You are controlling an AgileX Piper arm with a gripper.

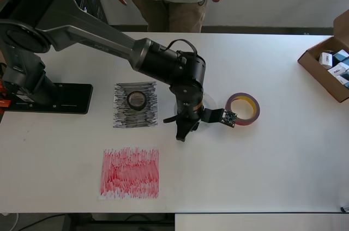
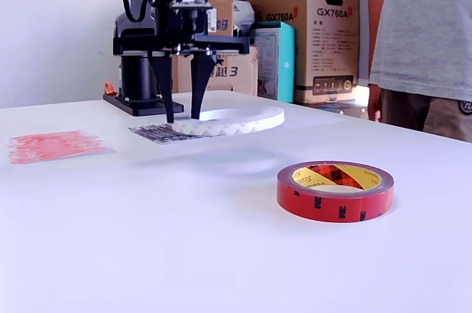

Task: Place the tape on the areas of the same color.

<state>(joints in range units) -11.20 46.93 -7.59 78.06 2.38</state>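
Red tape (image 2: 335,191): glossy ring, yellowish inner core, flat on the smooth white desk (image 2: 147,254); nearest in the exterior view
Red sheet (image 2: 55,145): squarish paper, scribbled red; bare
White tape (image 2: 230,120): wide pale ring, apparently lifted off the desk; rim pinched between the end effector (image 2: 182,115) fingers
Black sheet (image 1: 136,104): dark-scribbled paper; small black roll (image 1: 136,99) sits on it

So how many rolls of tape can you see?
3. The black roll sits on the black-scribbled sheet. The white roll hangs in the gripper, off the table. The red roll lies on bare table.
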